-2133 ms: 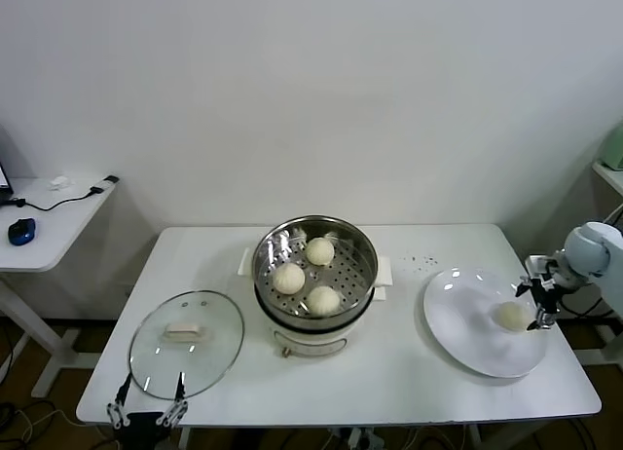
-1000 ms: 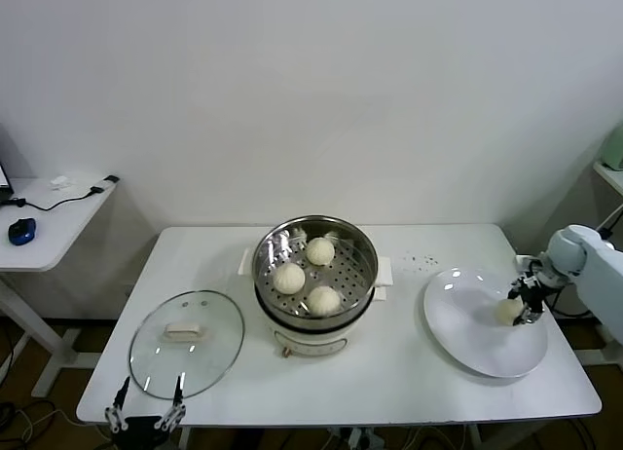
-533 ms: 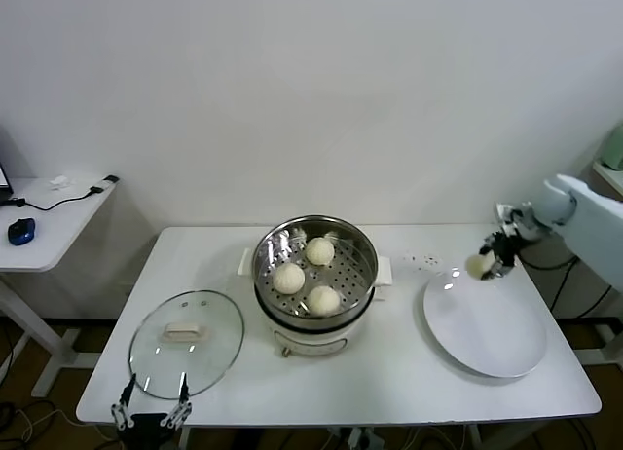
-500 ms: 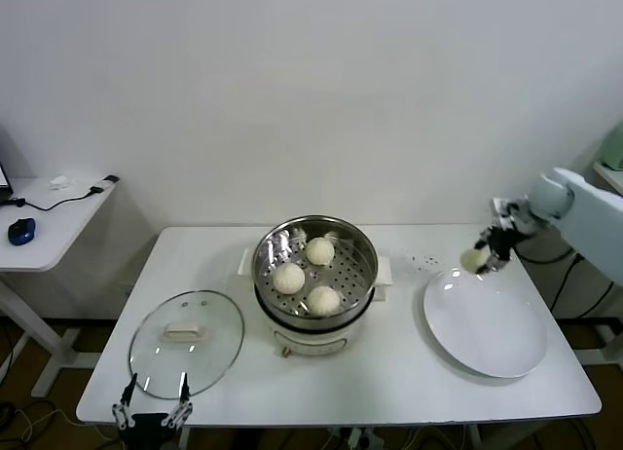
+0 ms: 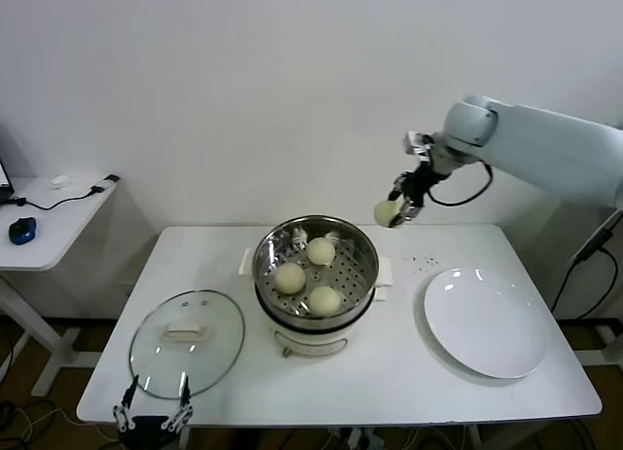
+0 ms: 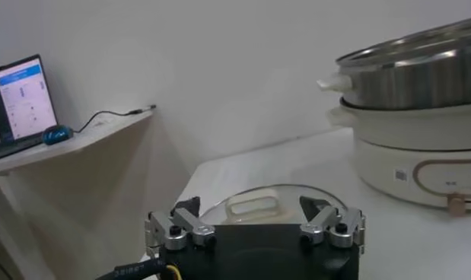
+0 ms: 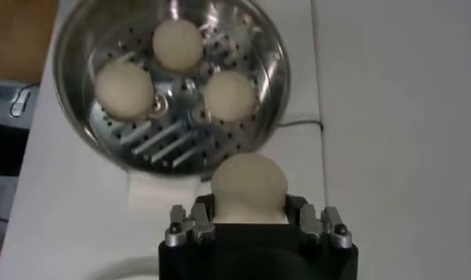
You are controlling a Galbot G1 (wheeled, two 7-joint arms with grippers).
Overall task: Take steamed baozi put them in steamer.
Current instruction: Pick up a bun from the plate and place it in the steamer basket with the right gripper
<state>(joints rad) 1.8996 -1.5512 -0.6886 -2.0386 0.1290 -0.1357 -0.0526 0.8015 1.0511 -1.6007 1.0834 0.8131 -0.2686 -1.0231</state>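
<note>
The steel steamer (image 5: 362, 265) sits on its white pot at the table's middle and holds three cream-white baozi (image 5: 288, 278) (image 5: 319, 251) (image 5: 324, 300). My right gripper (image 5: 397, 209) is shut on a fourth baozi (image 5: 386, 212) and holds it in the air, just above and right of the steamer's far right rim. In the right wrist view the held baozi (image 7: 248, 185) sits between the jaws, with the steamer (image 7: 274, 72) and its three baozi beyond. My left gripper (image 5: 151, 417) is open and empty at the table's front left edge, also seen in the left wrist view (image 6: 254, 228).
A round glass lid (image 5: 187, 343) with a white handle lies front left, just beyond the left gripper. A white plate (image 5: 485, 321) lies on the table's right, bare. A side desk (image 5: 44, 221) with a blue mouse stands far left.
My right gripper closed on the baozi on the plate, lifted it off, and carried it up and left to the steamer's far right rim. The plate is now bare. The left arm stayed put.
</note>
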